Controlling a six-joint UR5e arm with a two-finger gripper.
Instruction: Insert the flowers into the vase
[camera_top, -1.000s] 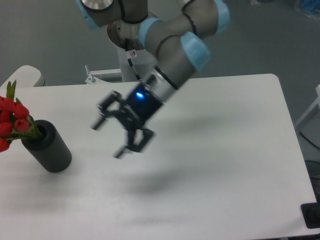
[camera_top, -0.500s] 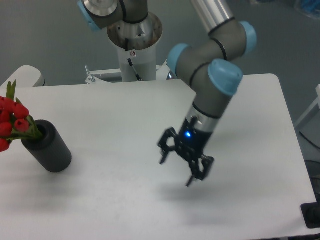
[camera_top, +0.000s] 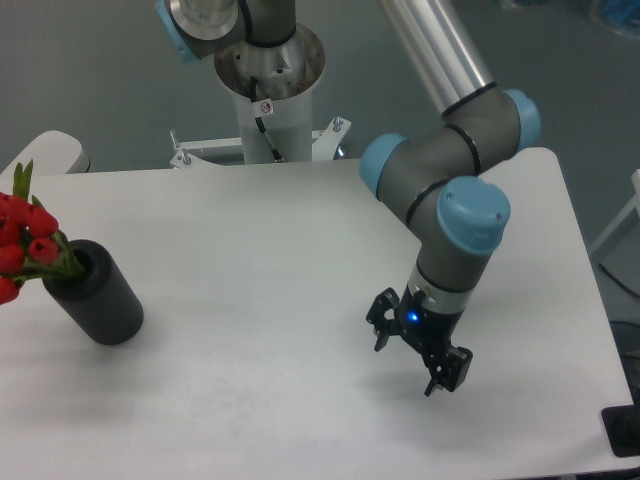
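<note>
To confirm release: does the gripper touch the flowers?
Apart. The fixed camera shows the gripper open, with wide bare table between it and the flowers.

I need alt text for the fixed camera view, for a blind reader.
Red flowers stand in a black vase at the left edge of a white table. The robot's open, empty gripper hangs above the table, far to the right.

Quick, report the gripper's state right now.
Gripper: open, fingers spread, holding nothing. It hangs above the table, far from the vase.
</note>
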